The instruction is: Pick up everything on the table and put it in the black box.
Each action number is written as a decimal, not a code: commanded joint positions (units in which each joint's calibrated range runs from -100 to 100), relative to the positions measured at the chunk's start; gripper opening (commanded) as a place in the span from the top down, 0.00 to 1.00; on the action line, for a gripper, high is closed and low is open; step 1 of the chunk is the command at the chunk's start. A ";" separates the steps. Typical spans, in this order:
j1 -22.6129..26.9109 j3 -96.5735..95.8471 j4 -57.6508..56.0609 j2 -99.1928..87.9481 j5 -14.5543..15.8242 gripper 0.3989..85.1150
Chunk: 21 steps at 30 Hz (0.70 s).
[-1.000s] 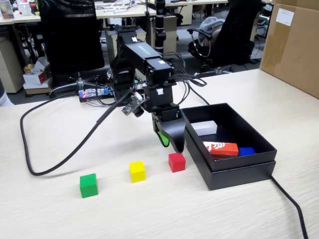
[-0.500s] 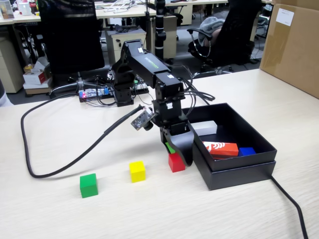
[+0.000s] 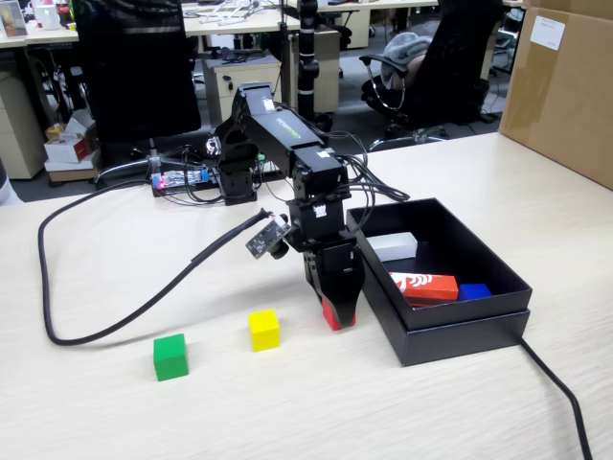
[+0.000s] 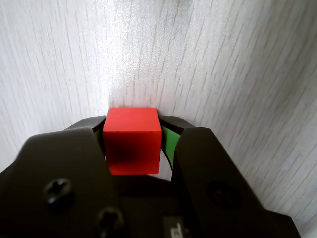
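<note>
Three small plain cubes are seen on the table (image 3: 115,422), a broad flat top of pale wood-grain laminate with fine streaks running along it. The green cube (image 3: 170,356) and the yellow cube (image 3: 263,329) sit in the open, well apart, with matte faces and crisp edges. The red cube (image 3: 331,316) is mostly covered in the fixed view by the black plastic pincer (image 3: 337,314), which is lowered around it just beside the near left corner of the black box (image 3: 460,331). In the wrist view the red cube (image 4: 132,140) is shown between the two black jaws, a jaw standing close on each side of it and a green liner visible behind it; the gripper (image 4: 133,148) is closed about the cube, which appears to rest on the table, though its underside is hidden. The box is shallow, rectangular, of dull black card with a stepped double rim. Inside it lie a white block (image 3: 394,245), a long red-and-white printed carton (image 3: 425,285) and a blue block (image 3: 474,290), the last partly hidden by the rim. A thick black cable (image 3: 115,316) is looped across the table from the arm. A big brown cardboard carton (image 3: 560,81) is cut off at the right edge.
</note>
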 commanded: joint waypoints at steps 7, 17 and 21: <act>-0.49 5.04 -2.25 -0.54 -0.15 0.93; -0.20 4.13 -10.63 -18.22 -0.15 0.93; 1.03 -1.31 -10.72 -32.10 -0.10 0.92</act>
